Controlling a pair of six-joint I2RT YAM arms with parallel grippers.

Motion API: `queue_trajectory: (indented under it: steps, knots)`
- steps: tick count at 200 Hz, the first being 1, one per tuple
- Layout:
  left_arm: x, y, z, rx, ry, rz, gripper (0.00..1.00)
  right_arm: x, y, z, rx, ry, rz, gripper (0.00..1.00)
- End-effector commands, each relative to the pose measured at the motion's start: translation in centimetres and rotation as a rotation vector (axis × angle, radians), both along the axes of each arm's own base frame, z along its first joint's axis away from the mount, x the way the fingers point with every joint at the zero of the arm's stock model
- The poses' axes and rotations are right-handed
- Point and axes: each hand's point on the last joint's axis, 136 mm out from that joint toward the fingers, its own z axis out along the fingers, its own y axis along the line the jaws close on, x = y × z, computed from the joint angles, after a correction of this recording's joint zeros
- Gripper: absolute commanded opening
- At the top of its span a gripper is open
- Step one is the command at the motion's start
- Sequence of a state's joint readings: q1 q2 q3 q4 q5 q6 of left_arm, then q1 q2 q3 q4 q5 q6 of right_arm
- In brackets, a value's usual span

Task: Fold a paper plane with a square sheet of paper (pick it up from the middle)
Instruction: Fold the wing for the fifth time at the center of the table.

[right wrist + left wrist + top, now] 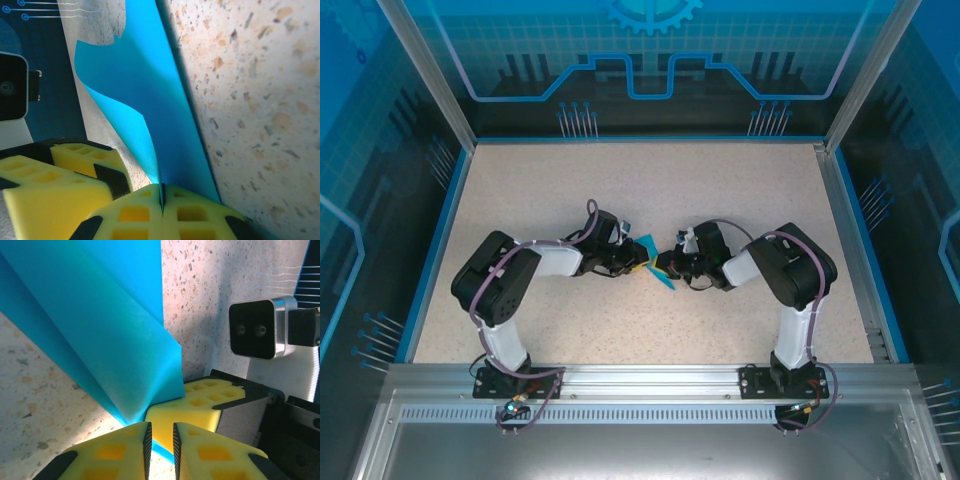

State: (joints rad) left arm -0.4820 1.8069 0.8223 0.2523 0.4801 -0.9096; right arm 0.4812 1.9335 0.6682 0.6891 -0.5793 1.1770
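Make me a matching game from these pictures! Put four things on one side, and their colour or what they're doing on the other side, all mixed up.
Things:
1. paper
2. table
3. right gripper
4. left gripper

Clues:
a. speckled beige
b. shut on the paper
c. bright blue, creased
d. jaws slightly apart

Pairs: 1-c, 2-a, 3-b, 4-d
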Motion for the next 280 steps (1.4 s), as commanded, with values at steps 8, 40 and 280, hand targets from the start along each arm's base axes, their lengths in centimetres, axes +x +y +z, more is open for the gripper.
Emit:
queue_trajectory:
  steps: [8, 40, 280]
  knots:
    - [0.4, -0.9, 0.6, -0.016, -0.034, -0.044, 0.21, -1.1, -1.7, -3.7, -0.087, 0.128, -0.033, 0.0]
    - [0.8, -0.9, 0.2, 0.005, -0.036, -0.039, 0.16, -1.3, -1.7, -3.9, -0.097, 0.131, -0.022, 0.0]
    - [0.0, 1.3, -4.9, 0.173, 0.105, 0.019, 0.04, -1.5, -1.2, -1.3, -0.142, 0.077, 0.101, 0.14]
